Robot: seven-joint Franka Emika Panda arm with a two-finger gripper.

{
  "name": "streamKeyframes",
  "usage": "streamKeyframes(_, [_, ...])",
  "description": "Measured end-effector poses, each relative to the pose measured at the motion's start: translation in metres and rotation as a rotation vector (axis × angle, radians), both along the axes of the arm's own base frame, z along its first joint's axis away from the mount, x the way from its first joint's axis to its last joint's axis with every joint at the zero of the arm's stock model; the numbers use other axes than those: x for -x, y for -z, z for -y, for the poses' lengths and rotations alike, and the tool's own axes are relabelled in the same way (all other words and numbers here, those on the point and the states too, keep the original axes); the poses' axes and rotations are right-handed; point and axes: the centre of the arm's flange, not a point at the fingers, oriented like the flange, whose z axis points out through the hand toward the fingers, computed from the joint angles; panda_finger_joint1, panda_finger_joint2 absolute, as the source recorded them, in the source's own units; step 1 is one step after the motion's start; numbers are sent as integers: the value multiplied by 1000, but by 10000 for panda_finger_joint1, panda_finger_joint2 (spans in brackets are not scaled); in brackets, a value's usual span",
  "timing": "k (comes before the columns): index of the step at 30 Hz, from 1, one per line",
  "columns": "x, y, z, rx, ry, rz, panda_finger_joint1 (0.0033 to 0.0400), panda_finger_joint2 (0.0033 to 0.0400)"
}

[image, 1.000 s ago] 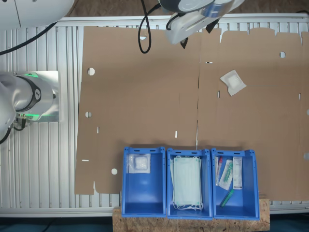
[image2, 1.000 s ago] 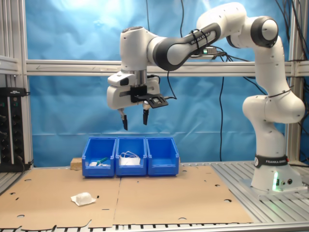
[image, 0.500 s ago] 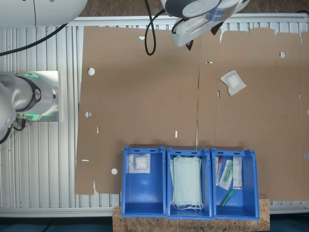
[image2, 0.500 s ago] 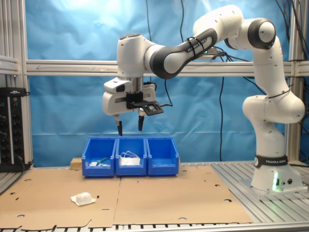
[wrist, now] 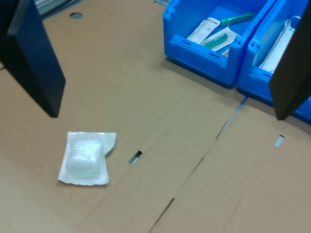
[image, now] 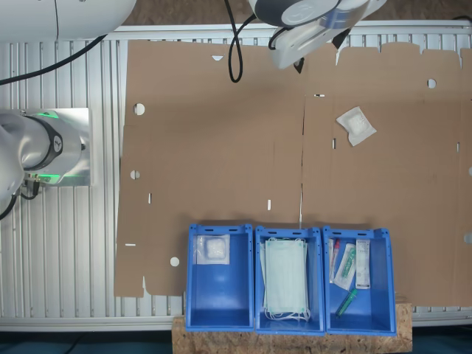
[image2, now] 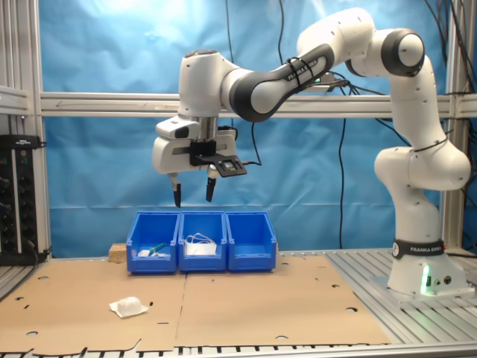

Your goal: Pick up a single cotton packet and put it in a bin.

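Your gripper point(image2: 192, 195) hangs high with its fingers spread apart, gripping nothing.
You'll find the cotton packet point(wrist: 86, 158) lying flat on the cardboard point(image2: 223, 302) well below the gripper (the blue bins point(image2: 201, 242) stand apart, farther back).

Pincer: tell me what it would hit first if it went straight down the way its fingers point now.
Most likely bare cardboard. The pincer hangs open, high, fingers down. In the wrist view the cotton packet lies off to one side of the line between the fingers, so it would probably be missed; depth is hard to judge.
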Motion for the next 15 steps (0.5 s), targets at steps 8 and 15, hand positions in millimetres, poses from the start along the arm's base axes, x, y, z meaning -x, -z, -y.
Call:
streamKeyframes(8, [-23,-2,-4,7,0,42,400,400])
streamKeyframes(15, [-39,2,-8,12,2,61,400,400])
